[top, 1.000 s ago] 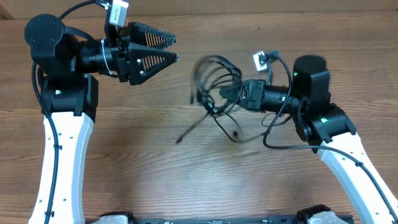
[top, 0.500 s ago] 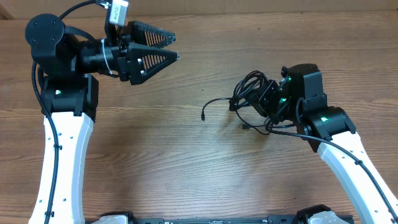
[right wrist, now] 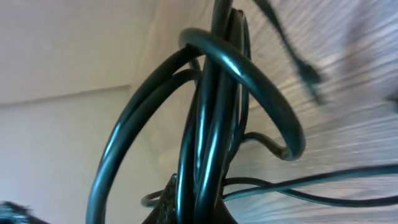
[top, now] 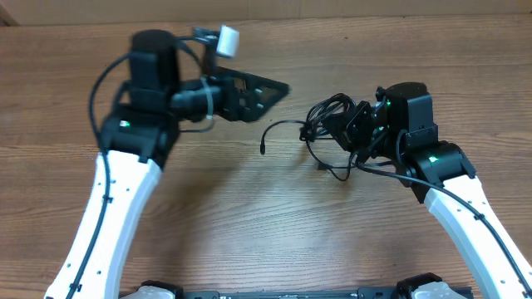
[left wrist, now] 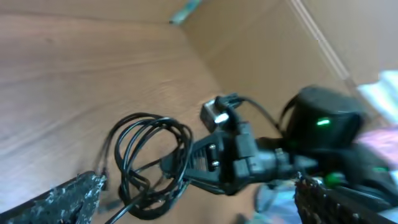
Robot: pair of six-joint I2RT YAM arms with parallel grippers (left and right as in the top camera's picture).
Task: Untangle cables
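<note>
- None of the cables (top: 322,123) looks freed yet: I see one knotted bundle over the table (top: 208,216), pinched in my right gripper (top: 351,129).
- My left gripper (top: 278,87), fingers spread wide, hovers near it; all the separating remains.

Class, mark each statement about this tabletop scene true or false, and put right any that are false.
1. The right gripper is shut on the cables. True.
2. The left gripper grips a cable. False: it is open, holds nothing and is apart from the bundle.
3. A loose strand runs out of the bundle toward the left arm's side. True.
4. The cables lie in separate straight lines on the table. False: they form one looped tangle.
</note>
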